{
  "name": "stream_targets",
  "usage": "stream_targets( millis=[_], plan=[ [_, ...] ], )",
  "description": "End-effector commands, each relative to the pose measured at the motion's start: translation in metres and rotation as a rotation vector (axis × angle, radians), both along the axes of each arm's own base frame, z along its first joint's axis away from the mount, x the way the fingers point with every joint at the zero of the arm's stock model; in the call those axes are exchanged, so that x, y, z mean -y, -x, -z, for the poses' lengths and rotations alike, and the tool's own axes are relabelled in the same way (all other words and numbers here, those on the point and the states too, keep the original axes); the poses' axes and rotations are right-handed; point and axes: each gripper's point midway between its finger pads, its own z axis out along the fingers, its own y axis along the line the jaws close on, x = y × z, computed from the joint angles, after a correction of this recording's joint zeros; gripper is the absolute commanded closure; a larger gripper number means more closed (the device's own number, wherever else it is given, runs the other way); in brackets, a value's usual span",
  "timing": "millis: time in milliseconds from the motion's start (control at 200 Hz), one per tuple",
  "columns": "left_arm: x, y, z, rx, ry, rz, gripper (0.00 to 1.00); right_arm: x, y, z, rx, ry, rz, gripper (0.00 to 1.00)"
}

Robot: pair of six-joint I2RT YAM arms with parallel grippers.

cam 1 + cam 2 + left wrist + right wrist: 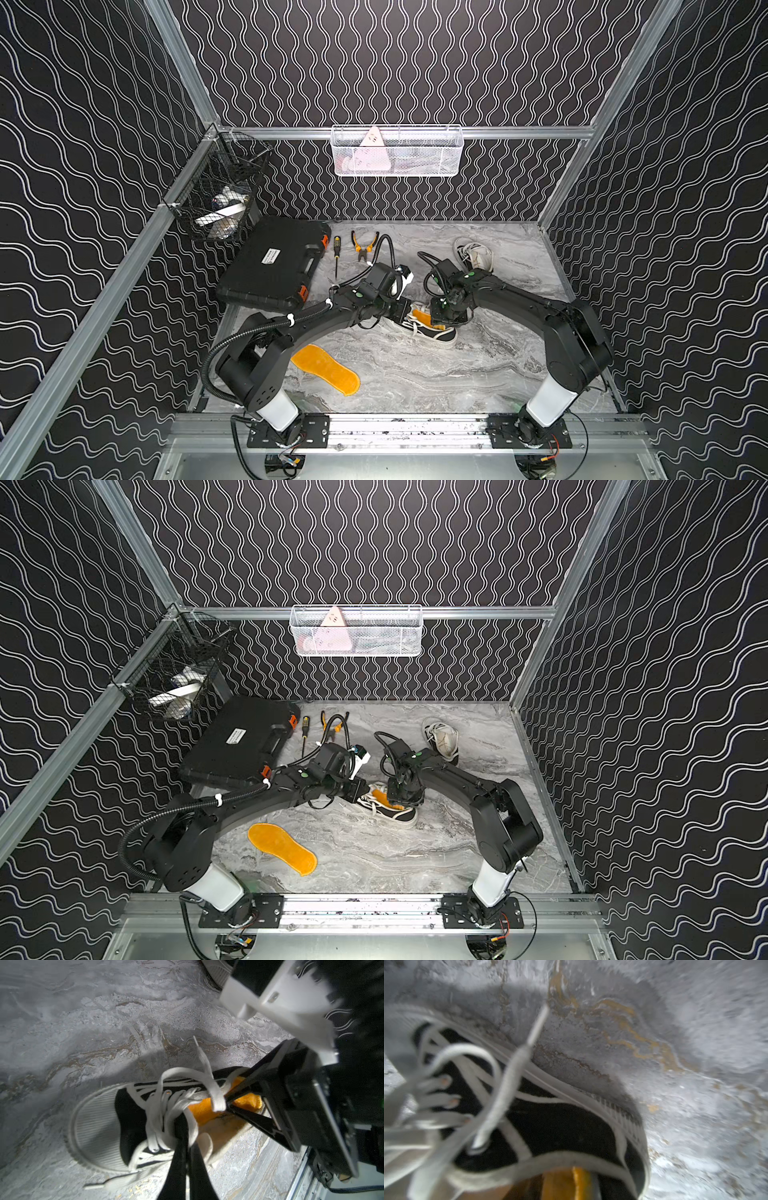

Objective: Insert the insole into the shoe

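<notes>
Orange is what I look for first: the insole (203, 1109) sits part-way inside the black-and-white sneaker (432, 334), its front end out of sight under the white laces (187, 1076) and its heel end showing in the shoe's opening. The sneaker rests near the middle of the grey marbled table (457, 374), heel toward my right arm, between the two grippers. My left gripper (185, 1126) has its fingers (180, 1157) pressed together on the laced edge of the sneaker's upper. My right gripper (227, 1102) reaches into the opening from the heel side with its jaws parted and the insole's heel end lying between them. Whether the pads touch it I cannot tell, and the right wrist view is too blurred to help. In both top views a second orange insole (282, 848) lies flat on the table just beside the left arm, well apart from the sneaker. A pale second shoe (473, 253) sits toward the back, behind the right arm. A black tool case (278, 262), a screwdriver (336, 253) and pliers (364, 245) lie along the back left.
</notes>
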Motion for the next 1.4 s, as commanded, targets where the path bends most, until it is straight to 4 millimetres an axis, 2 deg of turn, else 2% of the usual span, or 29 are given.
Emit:
stream_targets(
  millis=[0, 180, 275, 430, 655, 771, 811, 906, 971, 1036, 1281, 1396],
  plan=[
    [-0.007, -0.012, -0.007, 0.037, 0.026, -0.105, 1.0, 0.017, -0.001, -0.014, 0.02, 0.087, 0.009, 0.5],
    [-0.003, -0.009, 0.002, 0.019, 0.022, -0.09, 1.0, 0.026, -0.008, -0.038, 0.076, 0.139, -0.024, 0.42],
    [0.0, -0.008, 0.002, 0.017, 0.027, -0.078, 1.0, 0.027, -0.011, -0.037, 0.088, 0.153, -0.039, 0.42],
    [0.002, -0.008, -0.001, 0.024, 0.025, -0.07, 1.0, 0.023, -0.007, -0.019, 0.041, 0.141, -0.038, 0.42],
    [0.002, -0.008, -0.005, 0.037, 0.029, -0.075, 1.0, 0.053, -0.012, 0.019, 0.027, 0.332, -0.001, 0.44],
    [0.003, -0.007, -0.008, 0.048, 0.029, -0.068, 1.0, 0.049, -0.015, 0.035, 0.0, 0.341, -0.006, 0.44],
    [0.002, -0.006, -0.008, 0.051, 0.021, -0.066, 1.0, 0.042, -0.017, 0.031, -0.006, 0.307, -0.002, 0.43],
    [0.002, -0.006, -0.008, 0.055, 0.017, -0.065, 1.0, 0.024, -0.024, 0.005, 0.035, 0.206, 0.018, 0.41],
    [0.002, -0.006, -0.008, 0.056, 0.017, -0.063, 1.0, 0.022, -0.028, -0.011, 0.069, 0.184, 0.022, 0.4],
    [0.003, -0.005, -0.009, 0.056, 0.018, -0.058, 1.0, 0.025, -0.029, -0.013, 0.072, 0.198, 0.011, 0.4],
    [0.001, -0.004, -0.008, 0.056, 0.014, -0.058, 1.0, 0.046, -0.019, 0.035, -0.022, 0.285, -0.001, 0.54],
    [0.0, -0.003, -0.01, 0.061, 0.016, -0.058, 1.0, 0.058, -0.021, 0.036, 0.006, 0.347, 0.009, 0.6]
  ],
)
